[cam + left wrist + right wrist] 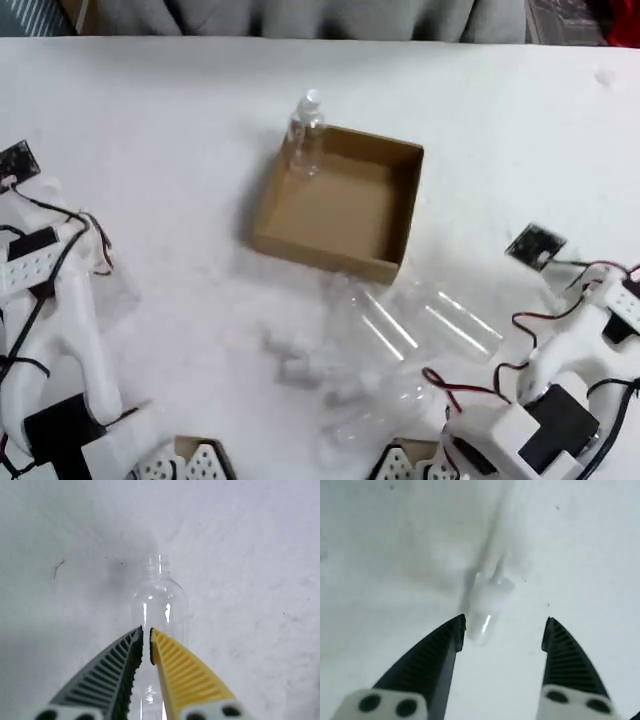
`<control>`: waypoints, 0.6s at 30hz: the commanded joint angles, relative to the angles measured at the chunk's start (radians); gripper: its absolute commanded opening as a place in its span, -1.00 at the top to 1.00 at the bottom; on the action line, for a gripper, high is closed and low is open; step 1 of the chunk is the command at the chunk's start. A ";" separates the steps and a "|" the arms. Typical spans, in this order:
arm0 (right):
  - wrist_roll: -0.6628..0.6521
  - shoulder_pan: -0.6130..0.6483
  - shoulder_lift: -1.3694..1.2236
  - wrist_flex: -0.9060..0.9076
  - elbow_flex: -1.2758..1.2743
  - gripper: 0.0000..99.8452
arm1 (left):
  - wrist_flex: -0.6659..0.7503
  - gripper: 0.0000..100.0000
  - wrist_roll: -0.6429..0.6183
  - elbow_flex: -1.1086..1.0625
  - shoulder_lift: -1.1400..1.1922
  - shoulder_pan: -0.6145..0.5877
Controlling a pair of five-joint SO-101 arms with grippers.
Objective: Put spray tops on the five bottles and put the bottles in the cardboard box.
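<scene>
**One bottle in the box, more waiting on the counter**

We are looking down at a white counter (150,200) with a brown open cardboard box (322,256) in the middle. One clear plastic bottle with a spray top on (305,130) is standing upright in a far corner of the box. More clear plastic bottles (440,322) are lying on their sides just in front of the box. A few small white spray tops (298,372) are lying near them.

Our left end effector (146,631) has one grey finger and one yellow finger. It is closed, with nothing between its tips. It is hovering over a clear bottle with an open neck (159,597) that is lying on the counter.

Our right end effector (504,625) has black fingers and is wide open. We are seeing a white spray top (487,602) on the counter between its fingers, closer to one of them.
</scene>
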State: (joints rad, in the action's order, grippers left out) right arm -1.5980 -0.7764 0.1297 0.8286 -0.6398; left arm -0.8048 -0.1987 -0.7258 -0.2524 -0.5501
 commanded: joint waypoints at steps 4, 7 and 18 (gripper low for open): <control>0.299 -0.022 0.008 0.295 0.261 0.63 | 0.026 0.94 -0.005 0.006 -0.035 -0.004; 0.459 -0.036 0.008 0.407 0.333 0.87 | 0.026 0.94 -0.005 0.006 -0.035 -0.004; 0.858 -0.168 -0.002 0.519 0.347 0.96 | 0.026 0.94 -0.005 0.006 -0.035 -0.004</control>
State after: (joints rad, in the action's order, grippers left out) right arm -0.8109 -0.9083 0.1220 1.3410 -0.3299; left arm -0.8048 -0.1987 -0.7258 -0.2524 -0.5501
